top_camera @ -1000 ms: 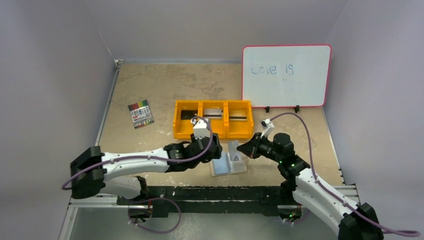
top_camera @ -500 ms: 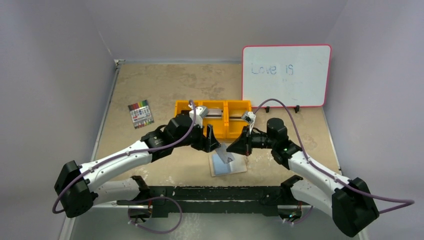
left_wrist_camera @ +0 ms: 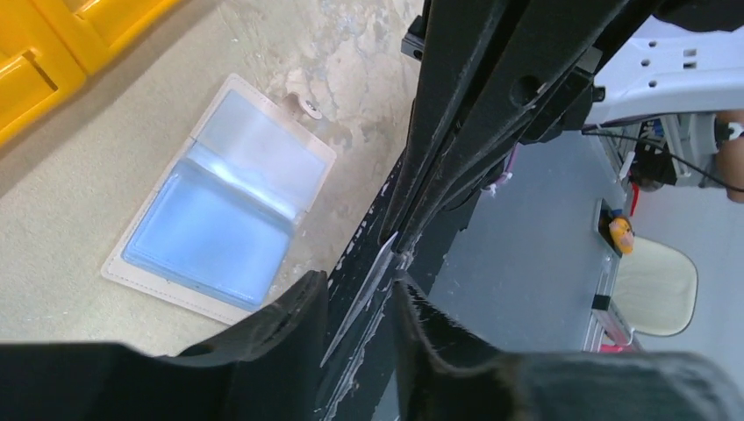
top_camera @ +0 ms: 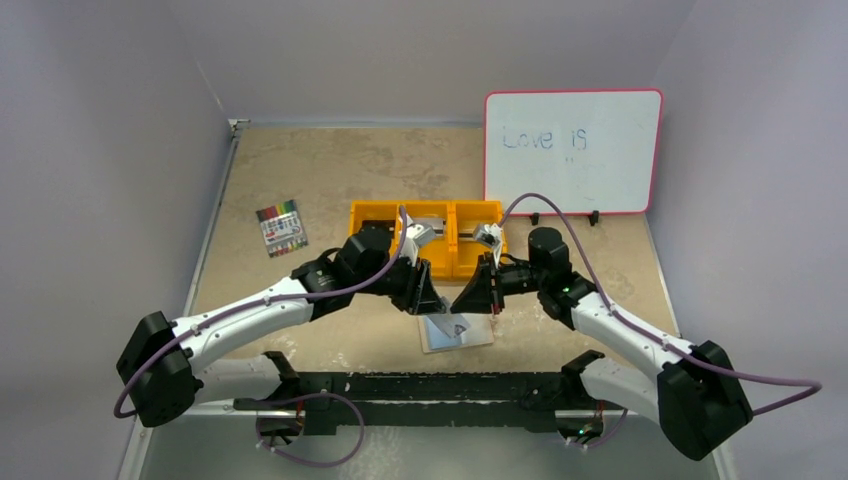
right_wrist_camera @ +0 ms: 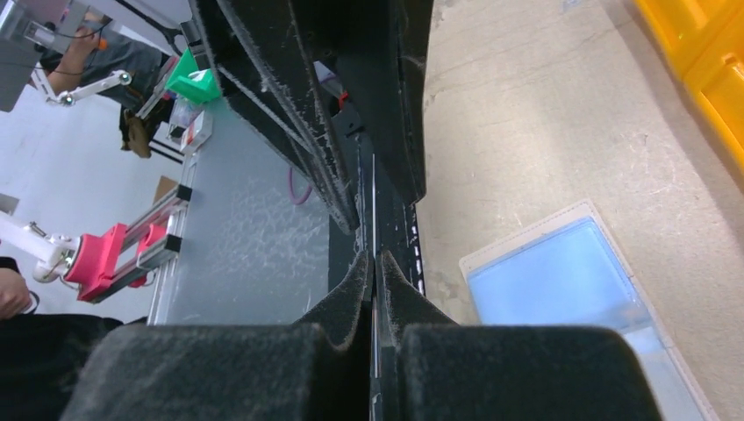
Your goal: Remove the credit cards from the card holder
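The card holder (left_wrist_camera: 219, 219) lies open and flat on the table (top_camera: 330, 170), blue side up, just below my two claws. I cannot tell if more cards sit in its pockets.

One card (left_wrist_camera: 355, 307) is out. My right claw (right_wrist_camera: 374, 259) is pinched tight on it, so the thin card stands on its edge up in the air. My left claw (left_wrist_camera: 358, 281) is right in front of my right claw, tip to tip. Its two fingers have a narrow gap, and the card pokes into that gap. As far as I can see, they do not squeeze it yet.

I think this is a pass from one claw to the other. It could go wrong. If my right claw lets go before my left one bites, the card will drop. The card holder is under my claws, so the card could land on it. If my left claw shuts crooked, the thin card could bend or twist out.

The orange tray (left_wrist_camera: 44, 61) sits past my left claw, beyond the card holder.
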You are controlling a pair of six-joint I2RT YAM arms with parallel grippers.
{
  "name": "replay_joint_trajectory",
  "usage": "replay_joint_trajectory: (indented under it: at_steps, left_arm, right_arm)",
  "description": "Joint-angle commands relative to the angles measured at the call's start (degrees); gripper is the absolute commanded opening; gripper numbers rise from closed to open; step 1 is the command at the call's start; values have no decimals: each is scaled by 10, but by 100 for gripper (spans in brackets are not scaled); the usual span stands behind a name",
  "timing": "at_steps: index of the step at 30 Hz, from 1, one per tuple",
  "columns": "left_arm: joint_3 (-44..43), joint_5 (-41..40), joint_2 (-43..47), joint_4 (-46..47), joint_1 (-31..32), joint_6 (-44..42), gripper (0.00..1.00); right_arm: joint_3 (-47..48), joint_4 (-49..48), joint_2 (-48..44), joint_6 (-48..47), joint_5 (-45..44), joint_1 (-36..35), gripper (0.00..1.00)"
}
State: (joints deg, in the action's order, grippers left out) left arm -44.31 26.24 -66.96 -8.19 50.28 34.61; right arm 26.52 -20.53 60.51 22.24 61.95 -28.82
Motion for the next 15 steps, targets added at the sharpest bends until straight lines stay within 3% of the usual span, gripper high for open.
replay_joint_trajectory:
  at_steps: [1, 7, 9, 12, 15]
  left_arm:
    - [-17, 31, 7, 13, -1, -24, 26]
    - [-15, 45, 11, 14, -1, -26, 0]
    - [-14, 50, 10, 17, -1, -25, 0]
    - [-12, 61, 10, 31, -1, -20, 0]
    - [-9, 66, 14, 44, -1, -18, 0]
  right_arm:
    - [27, -27, -3, 3, 43, 1, 0]
    - [26, -43, 1, 16, 56, 1, 1]
    - [28, -44, 1, 18, 57, 1, 8]
    - [29, -50, 0, 23, 56, 1, 28]
    - [27, -59, -3, 29, 55, 1, 42]
